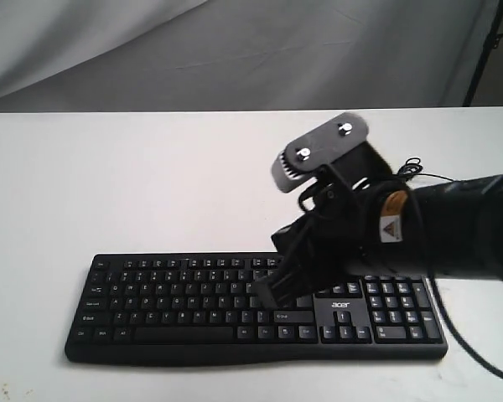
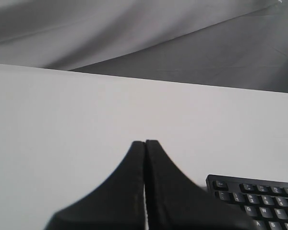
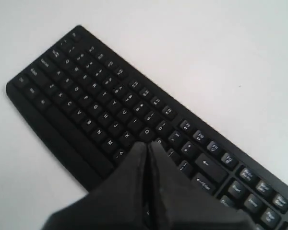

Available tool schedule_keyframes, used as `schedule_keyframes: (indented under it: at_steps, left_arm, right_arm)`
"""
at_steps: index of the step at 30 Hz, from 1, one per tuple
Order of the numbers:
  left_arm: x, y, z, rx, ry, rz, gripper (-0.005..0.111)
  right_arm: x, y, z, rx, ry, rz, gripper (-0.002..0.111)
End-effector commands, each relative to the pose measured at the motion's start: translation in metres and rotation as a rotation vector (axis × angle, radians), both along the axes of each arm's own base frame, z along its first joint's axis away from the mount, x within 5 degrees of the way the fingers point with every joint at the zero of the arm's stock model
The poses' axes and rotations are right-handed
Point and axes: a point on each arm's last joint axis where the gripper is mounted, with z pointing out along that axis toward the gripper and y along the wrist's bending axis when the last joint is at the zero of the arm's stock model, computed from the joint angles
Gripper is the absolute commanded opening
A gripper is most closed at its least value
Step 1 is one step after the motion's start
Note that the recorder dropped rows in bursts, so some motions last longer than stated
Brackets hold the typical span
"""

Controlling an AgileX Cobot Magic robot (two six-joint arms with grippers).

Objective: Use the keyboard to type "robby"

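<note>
The black keyboard (image 1: 176,310) lies flat near the front of the white table, its white acer logo (image 1: 339,294) above the arrow keys. My right gripper (image 1: 264,295) reaches in from the right and is shut with nothing in it. In the right wrist view its tips (image 3: 149,143) point down at the right part of the letter block of the keyboard (image 3: 81,100), over the keys around O and L; whether they touch, I cannot tell. My left gripper (image 2: 145,142) is shut and empty over bare table. A corner of the keyboard (image 2: 259,199) lies beside it.
The white table (image 1: 109,184) carries only the keyboard. A grey cloth backdrop (image 1: 235,50) hangs behind its far edge. A thin black cable (image 1: 468,350) trails off past the keyboard's right end. The left arm is outside the exterior view.
</note>
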Motion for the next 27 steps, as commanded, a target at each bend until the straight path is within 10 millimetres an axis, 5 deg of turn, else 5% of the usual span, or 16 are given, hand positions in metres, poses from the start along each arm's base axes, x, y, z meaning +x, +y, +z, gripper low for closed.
schedule_keyframes:
  at_steps: [1,10,14,23,27]
  left_arm:
    - [0.000,0.000,-0.001,-0.013,-0.002,-0.004,0.000]
    - [0.000,0.000,-0.001,-0.013,-0.002,-0.004,0.000]
    - [0.000,0.000,-0.001,-0.013,-0.002,-0.004,0.000]
    - [0.000,0.000,-0.001,-0.013,-0.002,-0.004,0.000]
    - [0.000,0.000,-0.001,-0.013,-0.002,-0.004,0.000]
  right_arm:
    - [-0.008,-0.012,0.016,0.091,-0.004,-0.059,0.000]
    - [-0.002,-0.017,0.024,0.188,-0.013,-0.133,0.000]
    - [-0.006,-0.056,0.033,0.169,-0.106,-0.207,0.000]
    - [-0.056,-0.154,0.043,0.257,-0.326,-0.561,0.000]
    - [-0.078,-0.176,0.035,0.266,-0.404,-0.692,0.000]
